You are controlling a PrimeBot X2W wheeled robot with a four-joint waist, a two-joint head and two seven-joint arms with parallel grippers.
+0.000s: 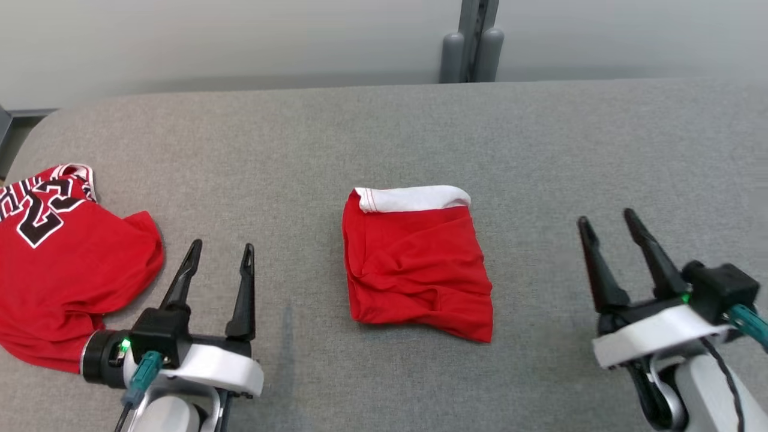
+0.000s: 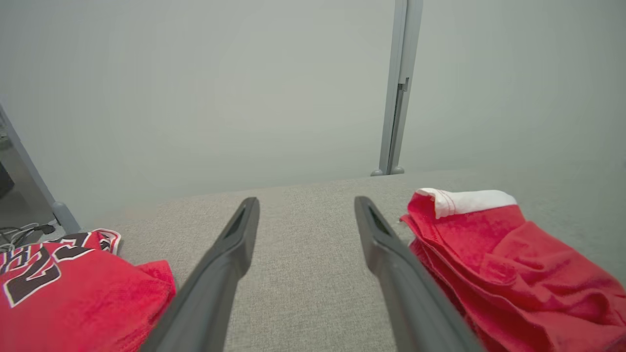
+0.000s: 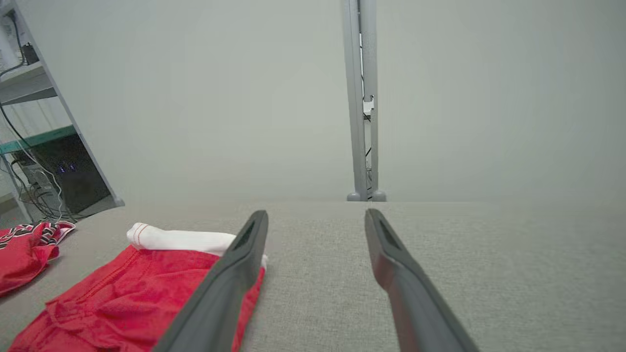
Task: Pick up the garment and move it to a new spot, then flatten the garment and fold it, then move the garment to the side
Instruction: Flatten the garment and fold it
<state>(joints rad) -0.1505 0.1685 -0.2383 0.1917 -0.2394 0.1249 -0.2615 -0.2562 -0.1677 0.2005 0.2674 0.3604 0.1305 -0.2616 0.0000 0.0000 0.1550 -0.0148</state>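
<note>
While folded red garment [image 1: 417, 264] lies on table [image 1: 384, 132], left gripper [image 1: 222, 244] and right gripper [image 1: 605, 216] flank it, jaws spread wide, holding nothing.

head view looks steeply down on the grey fabric-covered table [image 1: 384, 120]; both wrist views sit low over it, facing the pale grey wall [image 2: 195, 98], sharing the folded red cloth garment with a white band [image 3: 122, 293].
</note>
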